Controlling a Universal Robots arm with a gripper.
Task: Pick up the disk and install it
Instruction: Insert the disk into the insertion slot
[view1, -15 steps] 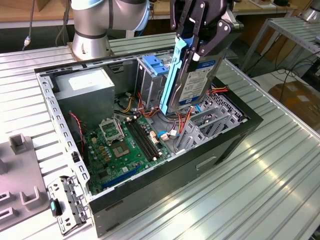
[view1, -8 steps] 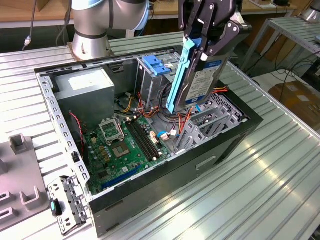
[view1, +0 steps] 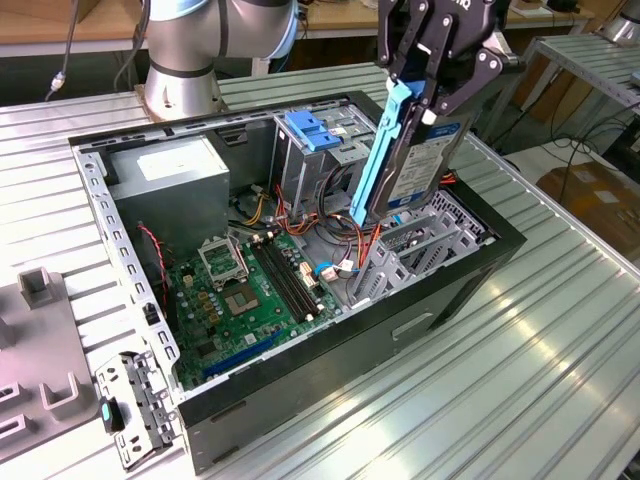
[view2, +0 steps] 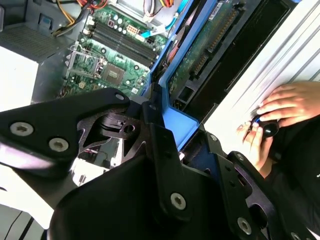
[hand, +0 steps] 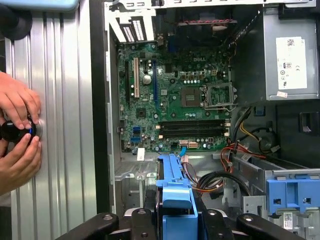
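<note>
The disk (view1: 425, 165) is a flat, rectangular metal drive with a pale label, a blue band across the label's upper part and dark edges. A long blue plastic carrier (view1: 383, 150) runs down the side that faces the exterior view's left. In the second wrist view its other face shows a green circuit board (view2: 210, 45) framed by that blue plastic. The disk hangs upright, on end, over the open computer case (view1: 420, 310). Its lower end is at the metal drive bay (view1: 425, 240) in the case's corner on the exterior view's right; whether it touches the bay I cannot tell. The black jaws are pinching the disk at its upper end. By count there is one disk, one case on the ribbed tabletop (view1: 560, 330), one green motherboard (view1: 250, 290), one grey power-supply box (view1: 170, 175) and one blue latch (view1: 310, 130) on the tall cage. A person's hand (hand: 19, 102) and a second hand (hand: 20, 160) lie on the tabletop beside the case, with one small black knob (hand: 15, 131) between them.
</note>
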